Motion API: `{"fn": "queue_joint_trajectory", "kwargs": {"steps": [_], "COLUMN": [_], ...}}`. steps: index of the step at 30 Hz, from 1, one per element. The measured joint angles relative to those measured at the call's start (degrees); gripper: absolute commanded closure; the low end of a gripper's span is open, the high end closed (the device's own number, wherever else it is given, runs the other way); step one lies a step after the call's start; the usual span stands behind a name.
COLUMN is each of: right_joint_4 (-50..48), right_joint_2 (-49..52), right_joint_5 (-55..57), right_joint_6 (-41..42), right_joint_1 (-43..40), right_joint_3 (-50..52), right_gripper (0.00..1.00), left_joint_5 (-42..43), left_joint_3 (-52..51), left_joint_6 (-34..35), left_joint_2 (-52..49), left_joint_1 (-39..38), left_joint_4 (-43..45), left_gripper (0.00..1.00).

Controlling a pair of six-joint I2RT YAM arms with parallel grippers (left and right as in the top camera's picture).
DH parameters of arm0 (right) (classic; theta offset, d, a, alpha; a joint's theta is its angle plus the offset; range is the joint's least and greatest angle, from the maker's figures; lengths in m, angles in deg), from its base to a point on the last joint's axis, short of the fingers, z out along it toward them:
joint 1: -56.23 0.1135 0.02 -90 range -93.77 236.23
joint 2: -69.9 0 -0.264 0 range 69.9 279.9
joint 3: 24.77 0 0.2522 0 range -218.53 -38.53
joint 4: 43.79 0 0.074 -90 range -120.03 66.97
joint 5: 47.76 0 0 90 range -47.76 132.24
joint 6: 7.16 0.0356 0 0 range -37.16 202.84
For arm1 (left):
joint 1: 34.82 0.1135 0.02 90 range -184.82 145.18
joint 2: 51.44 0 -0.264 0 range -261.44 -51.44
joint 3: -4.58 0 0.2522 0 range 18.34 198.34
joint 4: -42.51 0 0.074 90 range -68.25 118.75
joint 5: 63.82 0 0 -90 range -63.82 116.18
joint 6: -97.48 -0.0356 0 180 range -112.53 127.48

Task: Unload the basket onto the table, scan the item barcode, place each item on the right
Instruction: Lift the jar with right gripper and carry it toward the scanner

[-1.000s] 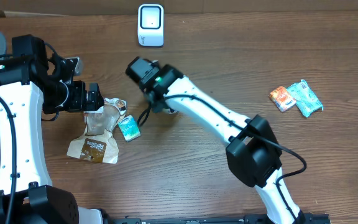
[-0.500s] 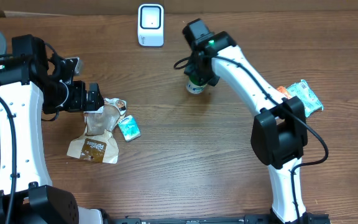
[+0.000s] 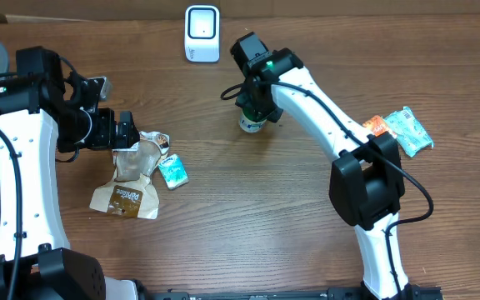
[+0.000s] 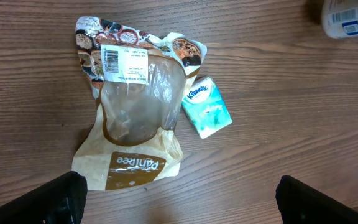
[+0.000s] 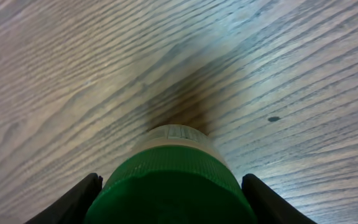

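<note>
On tabletop [image 3: 248, 225], left side: bread bag [image 4: 132, 124], w/ left claw [image 4: 188, 202] wide open & empty above it. Far edge: scanner [image 3: 202, 33]. Near-right of it, right claw [image 3: 255, 108] grips green-cap bottle [image 3: 251, 125]. Risks: round bottle could twist/slip in grip. Barcode is visible but may face away from scanner, so no read.

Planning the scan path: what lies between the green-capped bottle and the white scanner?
Overhead: bare table between bottle and scanner; an arm cable crosses above.
</note>
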Motion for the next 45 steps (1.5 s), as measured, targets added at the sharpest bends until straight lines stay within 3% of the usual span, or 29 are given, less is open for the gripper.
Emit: {"fn": "queue_joint_trajectory", "kwargs": {"steps": [9, 15, 19, 24, 30, 36, 45], "right_joint_4": [0.3, 0.3, 0.2, 5.7, 10.3, 8.3, 5.8], "right_joint_2": [0.0, 0.0, 0.0, 0.2, 0.0, 0.1, 1.0], "right_joint_5": [0.2, 0.2, 0.2, 0.3, -4.3, -8.4, -9.5], "right_joint_6": [-1.8, -4.1, -13.2, -33.8, -54.2, -62.6, -65.5], "right_joint_1": [0.3, 0.4, 0.4, 0.4, 0.4, 0.3, -0.3], "right_joint_3": [0.1, 0.1, 0.0, -5.9, -11.5, -8.3, -4.0], "right_gripper": [0.19, 0.19, 0.15, 0.02, 0.00, 0.00, 0.00], "left_joint_5": [0.0, 0.0, 0.0, 0.0, 0.0, 0.0, 0.0], "left_joint_3": [0.0, 0.0, 0.0, 0.0, 0.0, 0.0, 0.0], "left_joint_6": [0.0, 0.0, 0.0, 0.0, 0.0, 0.0, 0.0], "left_joint_2": [0.0, 0.0, 0.0, 0.0, 0.0, 0.0, 0.0], "left_joint_1": [0.0, 0.0, 0.0, 0.0, 0.0, 0.0, 0.0], "left_joint_4": [0.0, 0.0, 0.0, 0.0, 0.0, 0.0, 0.0], "left_gripper": [0.01, 0.01, 0.00, 0.00, 0.01, 0.00, 0.00]}}
